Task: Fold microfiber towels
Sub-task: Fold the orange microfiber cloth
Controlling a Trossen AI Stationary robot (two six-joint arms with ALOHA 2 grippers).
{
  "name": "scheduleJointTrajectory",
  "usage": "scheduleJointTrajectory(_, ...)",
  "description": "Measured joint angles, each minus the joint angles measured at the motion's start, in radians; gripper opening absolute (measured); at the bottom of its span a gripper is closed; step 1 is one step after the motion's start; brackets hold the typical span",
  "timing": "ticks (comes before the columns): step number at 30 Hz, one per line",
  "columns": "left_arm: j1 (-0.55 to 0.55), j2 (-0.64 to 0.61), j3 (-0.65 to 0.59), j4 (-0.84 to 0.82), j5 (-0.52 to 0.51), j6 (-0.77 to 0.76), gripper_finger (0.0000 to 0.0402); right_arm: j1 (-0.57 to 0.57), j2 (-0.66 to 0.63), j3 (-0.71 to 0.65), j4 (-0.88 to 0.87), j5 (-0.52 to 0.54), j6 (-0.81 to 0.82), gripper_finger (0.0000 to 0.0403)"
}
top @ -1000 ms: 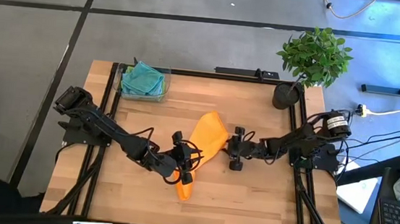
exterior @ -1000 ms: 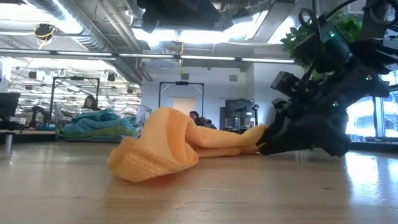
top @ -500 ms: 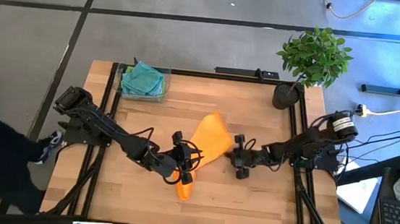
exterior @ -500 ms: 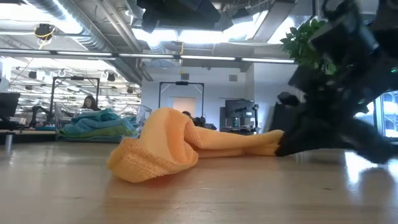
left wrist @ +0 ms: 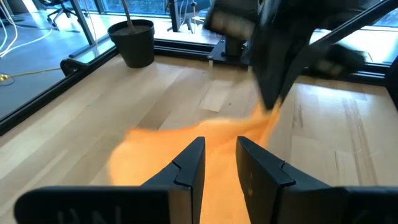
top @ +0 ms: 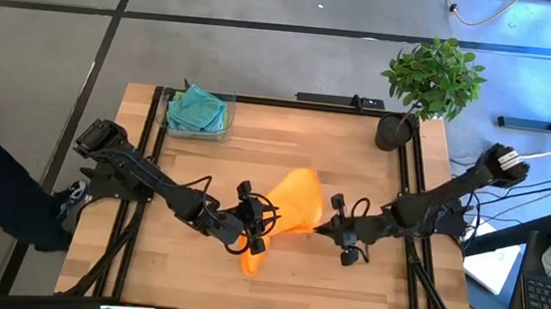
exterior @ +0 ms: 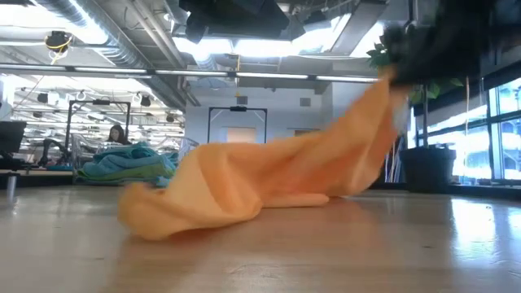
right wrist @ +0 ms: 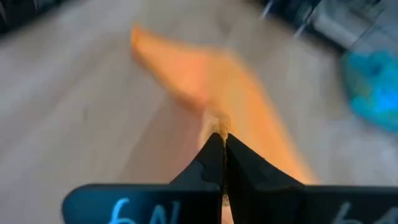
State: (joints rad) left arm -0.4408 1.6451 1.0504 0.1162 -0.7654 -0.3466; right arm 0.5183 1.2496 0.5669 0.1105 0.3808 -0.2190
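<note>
Right gripper [right wrist: 217,138] is clenched on one corner of the orange towel [top: 291,204] and lifts it above the middle of the table [top: 356,152]. Left gripper [left wrist: 219,163] hovers above the opposite end, fingers part open over the cloth. Limp, light and fuzzy, the towel hangs from the right gripper down to the table, so corners are the best hold. Other towels [top: 197,110] sit in the far-left corner.

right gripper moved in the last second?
Yes. The right gripper, shut on the orange towel, shifted toward the table's near edge, away from the potted plant.
</note>
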Motion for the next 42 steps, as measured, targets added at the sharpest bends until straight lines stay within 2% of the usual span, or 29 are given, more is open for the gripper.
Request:
scheduleJointTrajectory(5,0.000,0.000,0.000,0.004,0.000,0.000,0.0082,0.030,-0.067,0.116,-0.081,0.075,-0.118,0.0011)
scheduleJointTrajectory(10,0.000,0.000,0.000,0.008,0.000,0.010,0.0082,0.020,-0.077,0.218,-0.213,0.107,-0.178,0.0005)
scheduleJointTrajectory(15,0.000,0.000,0.000,0.008,0.005,0.013,0.0082,0.014,-0.077,0.232,-0.264,0.109,-0.177,0.0012)
scheduleJointTrajectory(21,0.000,0.000,0.000,0.030,0.069,0.017,0.0082,0.004,-0.076,0.231,-0.257,0.110,-0.163,0.0004)
scheduleJointTrajectory(27,0.009,0.000,0.000,0.146,0.125,0.075,0.0082,-0.013,-0.038,0.231,-0.334,-0.063,-0.006,0.0012)
scheduleJointTrajectory(30,0.010,0.000,0.000,0.121,0.206,0.013,0.0082,-0.012,0.000,0.231,-0.451,-0.152,0.078,0.0011)
scheduleJointTrajectory(34,0.002,0.000,0.000,0.076,0.289,-0.071,0.0082,-0.011,0.071,0.230,-0.618,-0.339,0.184,0.0007)
scheduleJointTrajectory(38,-0.019,0.000,0.000,0.077,0.305,-0.091,0.0082,0.007,0.147,0.172,-0.622,-0.471,0.233,0.0012)
scheduleJointTrajectory(42,-0.037,0.000,0.000,0.076,0.305,-0.096,0.0082,0.024,0.209,0.107,-0.583,-0.507,0.248,0.0015)
